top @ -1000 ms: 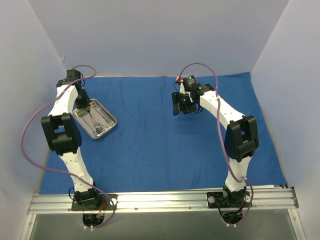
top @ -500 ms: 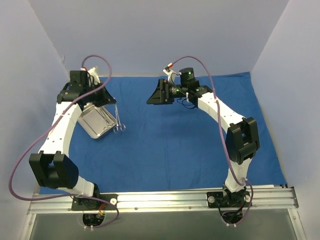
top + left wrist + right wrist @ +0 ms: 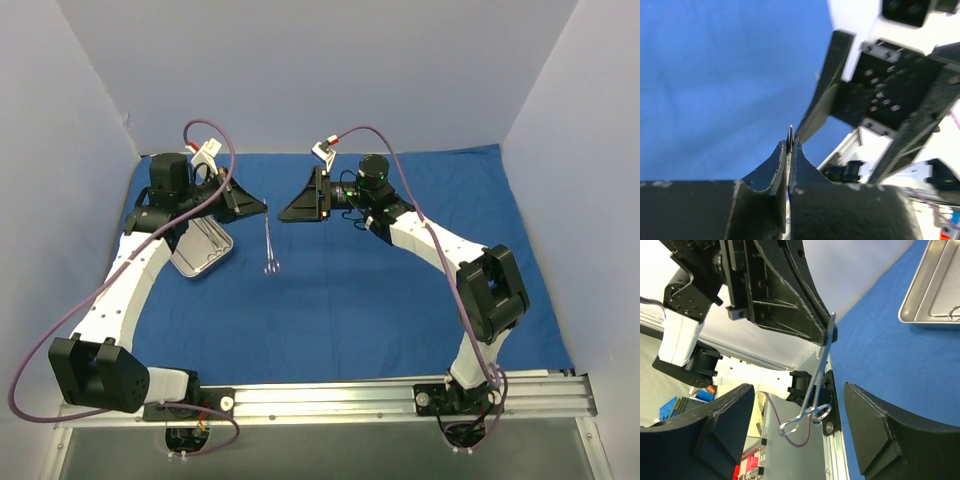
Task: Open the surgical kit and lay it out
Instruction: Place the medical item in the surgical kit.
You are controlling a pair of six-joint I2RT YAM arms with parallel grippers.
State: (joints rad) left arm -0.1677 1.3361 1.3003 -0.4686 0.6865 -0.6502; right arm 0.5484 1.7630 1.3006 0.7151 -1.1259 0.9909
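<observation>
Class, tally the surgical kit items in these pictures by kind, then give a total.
Royal-blue cloth sheet: 1
Shiny rectangular steel tray: 1
Thin ring-handled steel instruments: at least 3 visible, one hanging from the left gripper, at least two showing in the tray
Total: at least 5

The royal-blue cloth (image 3: 340,300) lay spread flat, covering most of the table. Toward its far left the small shiny steel tray (image 3: 207,252) sat at an angle, and at least two instruments showed inside it. A thin steel instrument with ring handles (image 3: 269,243) hung in the air just right of the tray, above the bare cloth. It was pinched at its tip by the left gripper (image 3: 263,208), rings (image 3: 812,415) downward and clear of the cloth.
</observation>
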